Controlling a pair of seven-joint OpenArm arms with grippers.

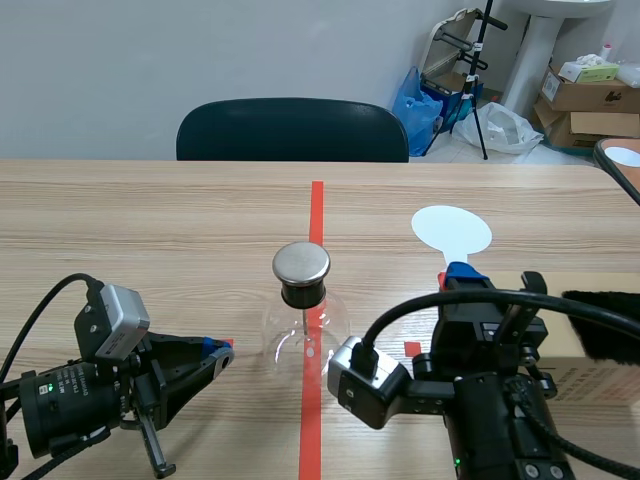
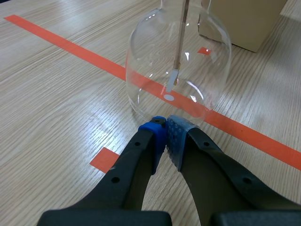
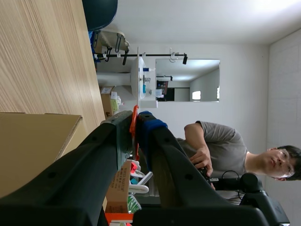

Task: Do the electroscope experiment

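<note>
Tabletop [image 1: 150, 220] of pale wood is running away toward a dark chair [image 1: 292, 130] at its far edge, with an orange-red tape line [image 1: 312, 410] crossing its middle. In the right wrist view a person [image 3: 221, 141] in a grey shirt is showing in the background. A cardboard box [image 1: 600, 378] is sitting at the table's right side, and a dark fuzzy piece [image 1: 600, 325] is showing just above it.

The electroscope [image 1: 302, 292], a clear glass flask with a black stopper and a round metal cap [image 1: 301, 262], is standing upright on the tape line between the two arms. Through the glass, a thin rod [image 2: 181, 37] is hanging down to a small pale leaf [image 2: 170, 81].

The left gripper [image 2: 165, 123] is lying low with its pads pressed together on nothing, its tips just beside the flask's foot. The right gripper [image 1: 458, 272], rolled onto its side, is pinching the stem of a white round paddle [image 1: 452, 230], which is lying flat beyond its tips, apart from the flask.
</note>
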